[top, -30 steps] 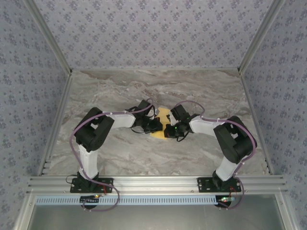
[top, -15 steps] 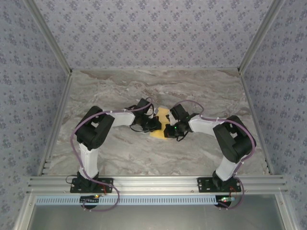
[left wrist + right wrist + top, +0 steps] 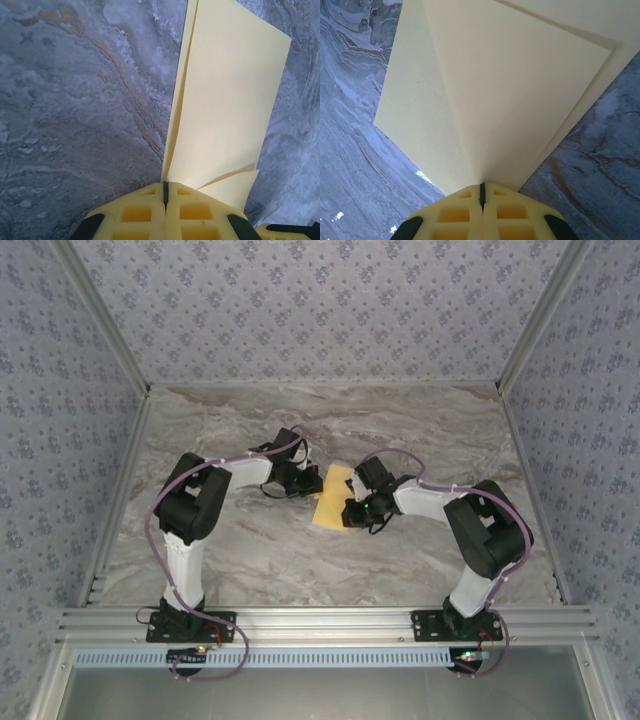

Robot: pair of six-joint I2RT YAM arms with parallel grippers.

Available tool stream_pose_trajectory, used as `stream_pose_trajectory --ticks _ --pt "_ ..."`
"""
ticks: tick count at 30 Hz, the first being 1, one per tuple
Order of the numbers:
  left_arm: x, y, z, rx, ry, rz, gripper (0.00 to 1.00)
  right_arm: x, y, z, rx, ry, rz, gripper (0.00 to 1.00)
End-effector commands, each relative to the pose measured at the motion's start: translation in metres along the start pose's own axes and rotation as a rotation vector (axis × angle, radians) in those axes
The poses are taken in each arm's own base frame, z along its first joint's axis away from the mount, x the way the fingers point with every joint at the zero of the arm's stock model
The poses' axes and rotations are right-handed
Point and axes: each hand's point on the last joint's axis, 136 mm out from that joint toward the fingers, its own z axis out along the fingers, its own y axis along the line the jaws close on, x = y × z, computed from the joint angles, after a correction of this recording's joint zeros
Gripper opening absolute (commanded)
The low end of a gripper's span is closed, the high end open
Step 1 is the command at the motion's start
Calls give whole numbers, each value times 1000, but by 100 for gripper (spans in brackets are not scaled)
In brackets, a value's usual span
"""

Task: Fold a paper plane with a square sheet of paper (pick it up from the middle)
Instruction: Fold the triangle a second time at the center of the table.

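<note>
Folded yellow-orange paper sheet (image 3: 333, 495), pinched edges hidden, left gripper (image 3: 165, 189) clamped on it at 9 o'clock, right gripper (image 3: 481, 190) clamped at 4 o'clock, grey marble tabletop (image 3: 430, 430) open around.

Thin yellow-orange paper sheet (image 3: 332, 497), folded, lies flat mid grey marble table (image 3: 230, 430). L gripper (image 3: 311, 483) meets its left edge, R gripper (image 3: 349, 510) its near-right part. Both arms bent inward twd centre. Purple floral wallpaper walls (image 3: 320, 300) on 3 sides.
</note>
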Motion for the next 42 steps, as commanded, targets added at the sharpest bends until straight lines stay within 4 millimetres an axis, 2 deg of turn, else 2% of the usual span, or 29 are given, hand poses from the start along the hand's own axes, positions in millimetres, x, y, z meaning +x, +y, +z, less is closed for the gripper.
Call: stream_pose_trajectory --ticks 1,3,6,10,12,16,20,28,33,42 --pt "2 18 6 -67 12 21 3 10 -15 0 67 50 34 0" --pt "1 12 -1 -52 -8 30 3 -6 2 -7 27 10 9 0" --pt "-6 1 -16 -43 -53 51 3 -23 18 -14 -4 -26 -11 0" --pt "-15 -13 -36 -36 -117 74 4 -40 34 -23 -36 -67 -37 0" --pt "-15 -19 -39 -22 -124 79 4 -43 36 -22 -30 -70 -41 0" --pt "-4 -34 -31 28 -88 105 4 -47 35 -12 -14 -57 -43 0" --pt "9 -38 -16 48 -48 116 4 -50 33 -4 -1 -51 -37 0" --pt "15 -30 10 56 4 79 3 -48 25 13 2 -23 -28 0" --pt "20 -13 21 5 29 49 2 -43 21 17 6 -8 -29 0" --pt "30 10 26 -70 41 19 2 -15 7 21 32 74 -21 0"
